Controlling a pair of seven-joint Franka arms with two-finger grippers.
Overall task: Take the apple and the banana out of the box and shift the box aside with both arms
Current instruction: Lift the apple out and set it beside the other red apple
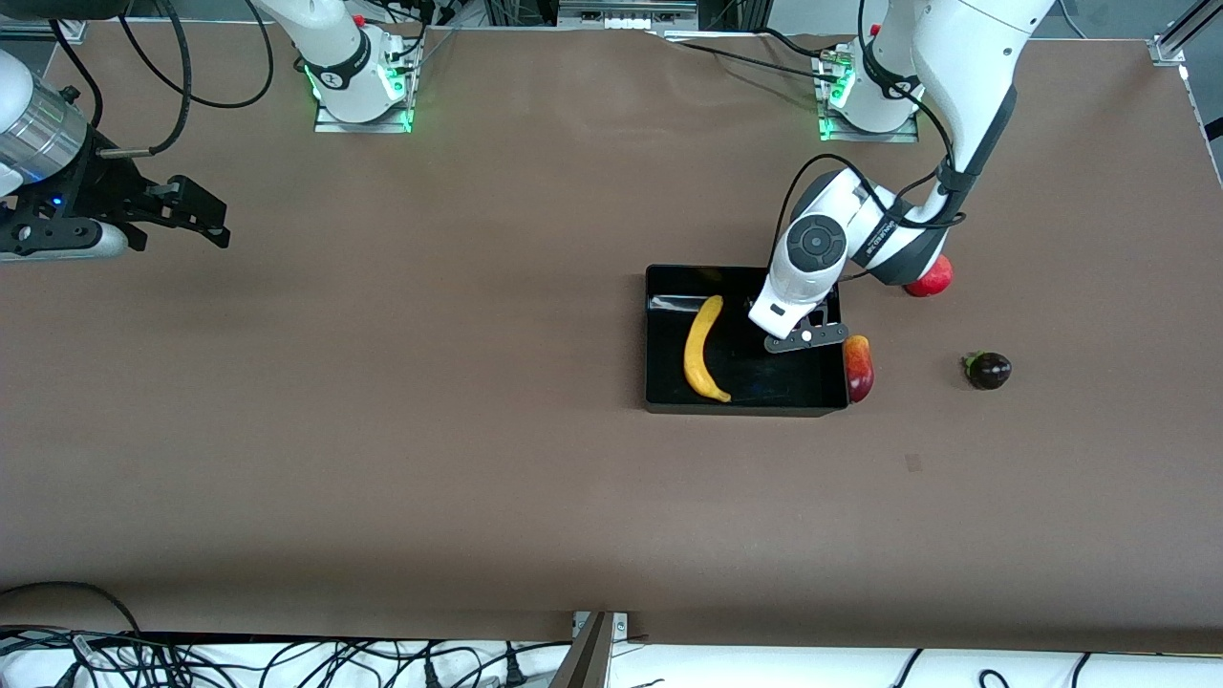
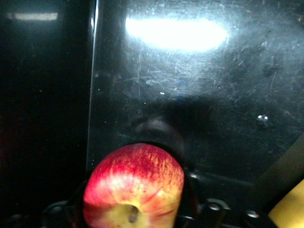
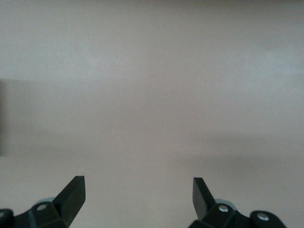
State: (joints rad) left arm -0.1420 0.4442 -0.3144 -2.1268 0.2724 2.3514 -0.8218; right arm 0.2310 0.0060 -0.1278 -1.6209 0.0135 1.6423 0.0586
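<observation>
Brown worktop [image 1: 430,459] lies bare under the white right arm [image 1: 38,134], which waits at its own end of the table. Its jaws stand wide, both black fingertips [image 3: 76,187] showing well apart over nothing.

The long curved yellow banana [image 1: 703,349] lies in the glossy black open-top plastic box [image 1: 651,334], along the wall toward the right arm's end. Its long axis runs from farther to nearer the front camera.

The white left arm [image 1: 812,248] reaches down into the box, at the side toward its own end of the table. The small round red apple with yellow streaks [image 2: 135,185] sits straight ahead of that arm's jaws, close in against the wrist camera, stem dimple facing it, resting on the box floor. The left arm is therefore far the nearer to both fruits, and the apple looks to be the one it is working on.

Whether the left arm's jaws have closed on the apple I cannot tell: the apple fills the space where they would show. From the front the wrist hides the apple altogether.

Just outside the box wall lies an elongated red-yellow mango [image 1: 858,368]. A round red pomegranate [image 1: 932,279] is half covered by the left arm. A small dark purple fruit [image 1: 987,370] sits apart, toward the left arm's end.
</observation>
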